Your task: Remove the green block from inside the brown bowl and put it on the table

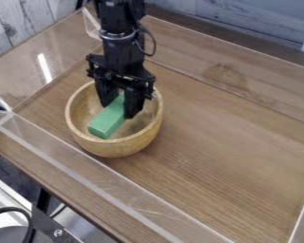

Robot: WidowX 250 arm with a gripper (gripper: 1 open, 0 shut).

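Note:
The brown bowl (122, 144) sits on the table (231, 142) at the left of centre. Straight down into it points my gripper (123, 105), its black fingers closed around the upper end of the green block (106, 121). The block hangs tilted, with its lower end toward the bowl's left inner wall and still inside the rim. Whether that lower end touches the bowl I cannot tell.
Clear acrylic walls (66, 161) edge the table along the front and left. Bare wood-grain tabletop stretches to the right of the bowl and in front of it. The black arm (114, 24) rises behind the bowl.

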